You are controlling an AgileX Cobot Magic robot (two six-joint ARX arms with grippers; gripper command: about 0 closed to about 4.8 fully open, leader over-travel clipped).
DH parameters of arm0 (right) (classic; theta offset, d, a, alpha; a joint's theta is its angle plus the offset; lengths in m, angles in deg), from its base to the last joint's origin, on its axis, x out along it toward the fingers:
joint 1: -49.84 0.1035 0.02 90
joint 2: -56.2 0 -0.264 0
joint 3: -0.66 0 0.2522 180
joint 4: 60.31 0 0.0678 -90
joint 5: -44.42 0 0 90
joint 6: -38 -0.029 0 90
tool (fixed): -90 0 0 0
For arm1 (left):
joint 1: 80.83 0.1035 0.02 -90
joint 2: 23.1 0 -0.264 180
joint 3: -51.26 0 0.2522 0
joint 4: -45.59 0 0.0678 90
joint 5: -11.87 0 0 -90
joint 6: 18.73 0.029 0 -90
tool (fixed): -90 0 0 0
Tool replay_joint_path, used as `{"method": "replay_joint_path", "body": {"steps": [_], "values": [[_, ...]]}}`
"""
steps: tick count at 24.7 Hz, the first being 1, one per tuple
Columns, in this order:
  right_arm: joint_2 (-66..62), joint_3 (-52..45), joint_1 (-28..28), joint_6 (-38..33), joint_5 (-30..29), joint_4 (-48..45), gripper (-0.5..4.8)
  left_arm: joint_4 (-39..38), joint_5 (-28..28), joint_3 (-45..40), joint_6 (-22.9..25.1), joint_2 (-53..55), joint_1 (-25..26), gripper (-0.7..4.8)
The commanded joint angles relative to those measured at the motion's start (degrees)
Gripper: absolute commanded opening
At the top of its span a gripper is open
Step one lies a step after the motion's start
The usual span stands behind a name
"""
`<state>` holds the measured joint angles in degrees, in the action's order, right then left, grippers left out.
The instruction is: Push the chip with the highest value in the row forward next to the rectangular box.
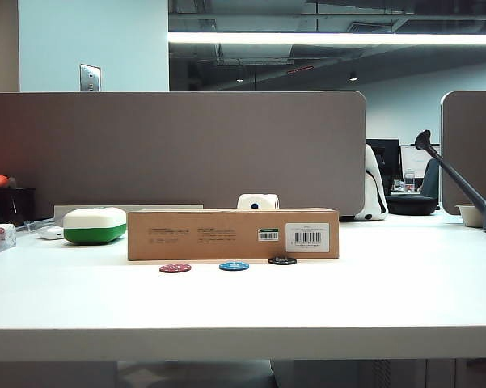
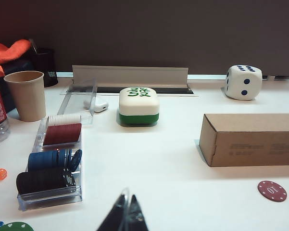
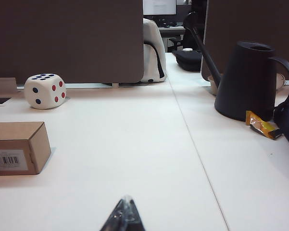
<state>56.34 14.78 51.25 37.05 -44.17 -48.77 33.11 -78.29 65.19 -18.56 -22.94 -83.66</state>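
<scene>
Nearest, both pincers hang closed and empty at the lower edges of their wrist views: left pincer (image 2: 126, 216), right pincer (image 3: 124, 216). Mid-frame in the exterior view, the black chip (image 1: 282, 260) sits ahead of its row, practically against the rectangular box (image 1: 233, 234), apparently delivered.

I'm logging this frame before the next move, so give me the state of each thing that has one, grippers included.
black chip: flat on the table, close in front of the cardboard box.
red chip: flat, further from the box.
blue chip: flat, between them.
cardboard box: closed, lying on its long side.
left gripper: shut, empty, above the table.
right gripper: shut, empty.
paper cup: upright.
</scene>
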Motion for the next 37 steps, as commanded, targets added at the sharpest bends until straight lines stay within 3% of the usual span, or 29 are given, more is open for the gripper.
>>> {"method": "replay_joint_path", "body": {"steps": [1, 37], "values": [[0.0, -0.3, 0.0, 0.2, 0.0, -0.8, -0.09, 0.5, 0.2, 0.3, 0.0, 0.0, 0.0, -0.05], [0.0, -0.3, 1.3, 0.8, 0.0, -0.6, -0.09, 0.5, 0.2, 0.3, 0.0, 0.0, 0.0, -0.05]]}}
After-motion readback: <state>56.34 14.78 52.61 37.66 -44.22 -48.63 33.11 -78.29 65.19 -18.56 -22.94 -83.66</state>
